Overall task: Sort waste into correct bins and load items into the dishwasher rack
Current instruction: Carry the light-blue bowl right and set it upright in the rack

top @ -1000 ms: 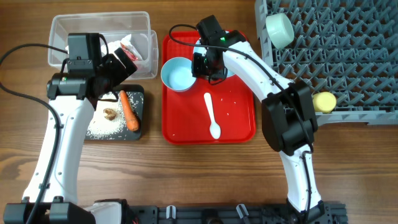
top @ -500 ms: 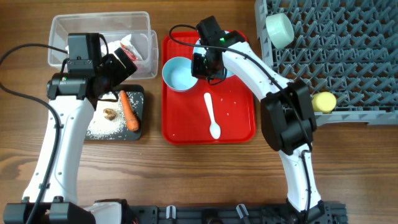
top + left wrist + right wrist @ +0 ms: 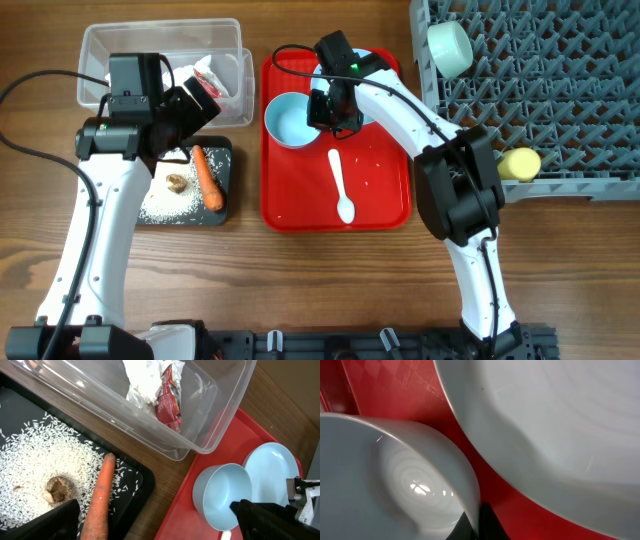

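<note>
My right gripper [image 3: 322, 108] is shut on the rim of the pale-blue bowl [image 3: 288, 120] on the red serving tray; its fingers [image 3: 479, 521] straddle the bowl's wall [image 3: 395, 475]. The pale-blue plate [image 3: 560, 420] lies right beside the bowl, partly under my arm. The white spoon [image 3: 340, 185] lies on the red tray. My left gripper [image 3: 188, 103] is open and empty, hovering between the clear tub [image 3: 120, 45] and the black tray [image 3: 225, 205]. The tub holds the crumpled paper with red wrapper [image 3: 155, 385]. The black tray holds the carrot [image 3: 207, 177], rice [image 3: 165, 205] and brown scrap [image 3: 178, 183].
The grey dishwasher rack [image 3: 560, 100] fills the far right, with the mint-green bowl [image 3: 450, 47] at its left end and the yellow cup [image 3: 520, 163] at its front edge. A few rice grains lie on the red tray [image 3: 385, 200].
The right gripper has moved down slightly and shut, and the bowl has shifted very slightly to the right on the red tray. The left arm has not moved.
</note>
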Tool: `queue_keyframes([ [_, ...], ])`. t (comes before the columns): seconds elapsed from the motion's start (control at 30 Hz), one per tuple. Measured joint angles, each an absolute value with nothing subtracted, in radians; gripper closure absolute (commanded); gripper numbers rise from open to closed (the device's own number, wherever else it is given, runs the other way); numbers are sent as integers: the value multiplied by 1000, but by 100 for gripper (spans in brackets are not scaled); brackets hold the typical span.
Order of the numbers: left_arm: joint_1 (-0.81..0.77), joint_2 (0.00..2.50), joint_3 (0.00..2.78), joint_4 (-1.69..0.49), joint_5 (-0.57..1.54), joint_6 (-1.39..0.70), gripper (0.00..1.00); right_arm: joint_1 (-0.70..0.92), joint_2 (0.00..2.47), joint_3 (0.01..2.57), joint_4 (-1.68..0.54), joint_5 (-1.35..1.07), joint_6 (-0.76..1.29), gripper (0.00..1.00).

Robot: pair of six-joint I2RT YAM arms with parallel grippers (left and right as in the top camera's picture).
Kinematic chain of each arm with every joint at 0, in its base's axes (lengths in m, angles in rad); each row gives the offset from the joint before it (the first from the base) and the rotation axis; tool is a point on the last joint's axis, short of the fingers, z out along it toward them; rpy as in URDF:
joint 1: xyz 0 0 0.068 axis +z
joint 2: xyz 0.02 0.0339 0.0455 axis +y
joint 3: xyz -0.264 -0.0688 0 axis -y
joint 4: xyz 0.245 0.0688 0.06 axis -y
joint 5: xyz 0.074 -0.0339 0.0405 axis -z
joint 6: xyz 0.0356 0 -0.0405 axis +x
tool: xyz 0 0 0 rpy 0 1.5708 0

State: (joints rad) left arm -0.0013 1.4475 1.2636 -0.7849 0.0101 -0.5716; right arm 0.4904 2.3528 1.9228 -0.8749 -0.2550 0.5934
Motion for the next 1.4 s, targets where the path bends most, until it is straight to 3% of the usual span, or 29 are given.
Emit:
queue_keyframes([
  [0.27,-1,1448,1264,-785,10,-572,0,473,2242,1919,-878,-205,517,96],
  [0.57,-1,1448,1264,-785,10,-572,0,347,1884,1936,-817,475,445,96],
  [0.73,-1,1448,1264,-785,10,-572,0,236,1907,1937,-768,804,352,96],
  [0.9,-1,1448,1264,-785,10,-572,0,125,1975,1933,-694,911,283,96],
  [1.07,-1,1448,1264,-785,10,-572,0,30,2075,1932,-518,977,27,96],
  [1.4,-1,1448,1264,-785,10,-572,0,33,2199,1928,-258,1080,-468,96],
])
